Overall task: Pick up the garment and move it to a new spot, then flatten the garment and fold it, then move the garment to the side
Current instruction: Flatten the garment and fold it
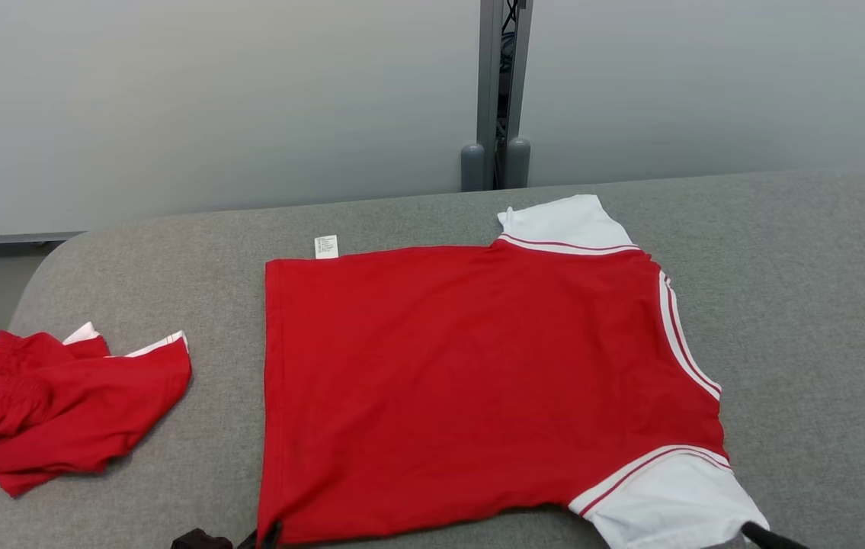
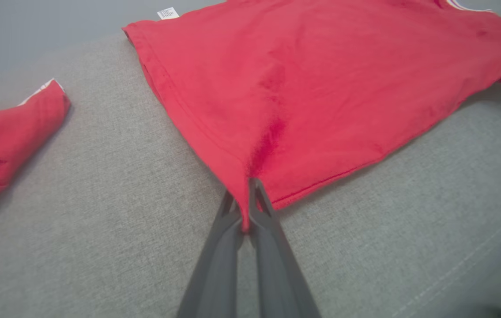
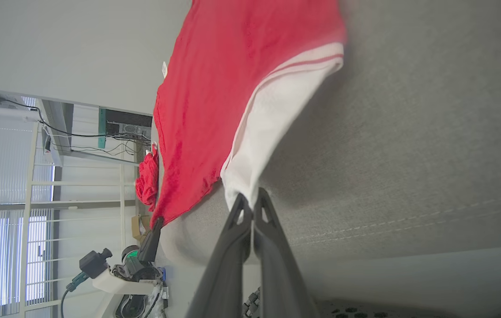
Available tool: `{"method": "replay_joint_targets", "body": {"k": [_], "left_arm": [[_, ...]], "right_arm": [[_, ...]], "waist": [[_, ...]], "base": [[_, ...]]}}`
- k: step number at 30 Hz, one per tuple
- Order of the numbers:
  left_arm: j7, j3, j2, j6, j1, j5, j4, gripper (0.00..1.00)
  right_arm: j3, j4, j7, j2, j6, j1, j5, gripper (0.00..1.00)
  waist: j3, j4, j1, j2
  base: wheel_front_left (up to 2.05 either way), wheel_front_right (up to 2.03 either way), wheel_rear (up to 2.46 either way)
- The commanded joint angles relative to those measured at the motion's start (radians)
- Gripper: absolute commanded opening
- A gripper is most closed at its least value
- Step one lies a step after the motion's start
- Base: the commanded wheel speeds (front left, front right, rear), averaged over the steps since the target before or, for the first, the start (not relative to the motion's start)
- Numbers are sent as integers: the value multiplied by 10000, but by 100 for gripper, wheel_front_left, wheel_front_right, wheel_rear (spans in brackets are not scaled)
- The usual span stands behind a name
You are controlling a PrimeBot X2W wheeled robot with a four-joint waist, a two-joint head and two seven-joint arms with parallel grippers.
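Left claw [image 2: 249, 191] gripped the hem corner of the flat red white-sleeved cotton T-shirt [image 1: 478, 381], right claw [image 3: 252, 201] its sleeve, both fully closed; even, low tension seemed wise.

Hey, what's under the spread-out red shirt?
The grey surface shows all around the red shirt, which is spread on it. A white label sticks out at its far edge. Anything beneath the shirt's middle is covered.
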Motion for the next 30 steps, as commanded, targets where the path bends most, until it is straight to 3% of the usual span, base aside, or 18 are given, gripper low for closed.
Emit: {"method": "replay_joint_targets", "body": {"k": [1, 13, 15, 30], "left_arm": [[124, 82, 78, 14, -253, -141, -68, 0], [925, 22, 257, 117, -1086, -103, -520, 0], [1524, -8, -82, 495, -2295, -58, -248, 0], [1827, -87, -315, 622, -3704, -76, 680, 0]], "right_arm": [[-153, 61, -195, 14, 1, -252, -145, 0], [-367, 561, -809, 348, 1, -1426, -665, 0], [-395, 1683, -895, 1278, 2, -2902, -597, 0], [-181, 3554, -812, 2573, 2, -4683, -1102, 0]], "waist": [[68, -43, 0, 0], [598, 82, 0, 0], [1270, 259, 0, 0], [1978, 356, 0, 0]], "base": [[0, 0, 0], [0, 0, 0], [0, 0, 0], [0, 0, 0]]}}
